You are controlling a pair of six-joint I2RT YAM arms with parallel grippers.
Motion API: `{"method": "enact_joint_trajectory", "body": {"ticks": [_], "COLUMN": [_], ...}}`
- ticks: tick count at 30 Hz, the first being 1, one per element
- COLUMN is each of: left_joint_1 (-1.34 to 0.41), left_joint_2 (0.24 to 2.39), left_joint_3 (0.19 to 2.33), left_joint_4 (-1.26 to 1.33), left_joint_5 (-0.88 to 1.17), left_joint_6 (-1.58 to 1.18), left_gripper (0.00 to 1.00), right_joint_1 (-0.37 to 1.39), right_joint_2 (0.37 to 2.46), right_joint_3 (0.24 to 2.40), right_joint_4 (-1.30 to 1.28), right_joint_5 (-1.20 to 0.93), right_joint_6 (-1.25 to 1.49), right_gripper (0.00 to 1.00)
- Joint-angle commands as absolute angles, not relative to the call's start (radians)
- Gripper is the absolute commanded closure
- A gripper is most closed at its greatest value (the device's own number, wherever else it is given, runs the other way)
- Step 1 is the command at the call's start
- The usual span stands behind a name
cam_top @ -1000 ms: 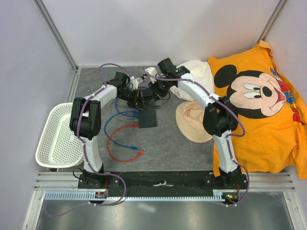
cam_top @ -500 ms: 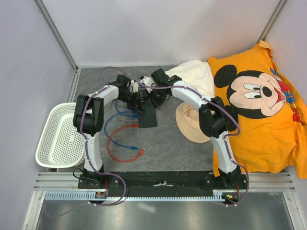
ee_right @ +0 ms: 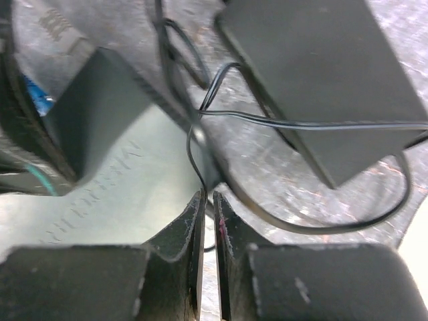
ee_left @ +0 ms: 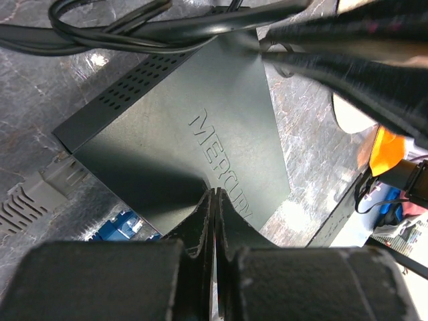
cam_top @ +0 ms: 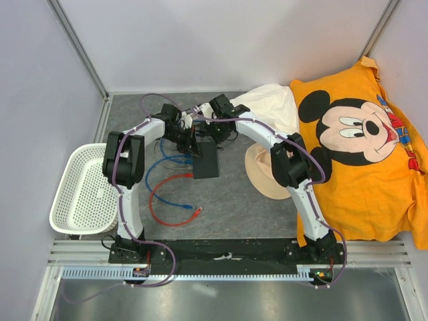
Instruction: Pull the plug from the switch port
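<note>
The black switch box (cam_top: 206,162) lies flat mid-table, just left of the tan hat (cam_top: 267,175). A grey plug (ee_left: 57,180) sits in the switch port (ee_left: 75,160) on one of its narrow edges. The left gripper (ee_left: 212,200) rests on the box's top with its fingers pressed together, empty. The right gripper (ee_right: 207,200) is nearly closed at a thin black cord (ee_right: 200,134) beside the power brick (ee_right: 328,73); I cannot tell whether it pinches the cord.

Black cords (ee_left: 134,30) and power brick (ee_right: 328,80) crowd the switch (ee_left: 194,134); its right side lies open.
</note>
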State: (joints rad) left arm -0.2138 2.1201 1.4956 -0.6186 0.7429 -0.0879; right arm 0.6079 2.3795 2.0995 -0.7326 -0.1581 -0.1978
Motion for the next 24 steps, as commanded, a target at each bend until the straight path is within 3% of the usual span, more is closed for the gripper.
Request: {"method": "enact_joint_trajectory", "body": {"ticks": [1, 8, 14, 24], "left_joint_1": [-0.210, -0.210, -0.210, -0.210], "left_joint_2": [2.158, 2.174, 2.171, 2.166], "left_joint_3": [1.517, 1.531, 1.531, 1.532], "left_joint_4": [-0.627, -0.635, -0.637, -0.640], "left_joint_5": [0.684, 0.678, 0.680, 0.678], "left_joint_6": [-0.057, -0.048, -0.040, -0.037], "left_gripper": [0.98, 0.99, 0.98, 0.99], "right_joint_1": [0.554, 0.508, 0.485, 0.480], "right_joint_2": [2.373, 2.367, 2.333, 2.394], "right_joint_3": [2.106, 2.109, 2.118, 2.163], "right_joint_4": [-0.706, -0.744, -0.804, -0.834], "right_joint_5": [-0.165, -0.229, -0.380, -0.376], "right_joint_6": [-0.215, -0.288, -0.353, -0.383], "right_gripper": [0.82, 0.64, 0.57, 0.55]}}
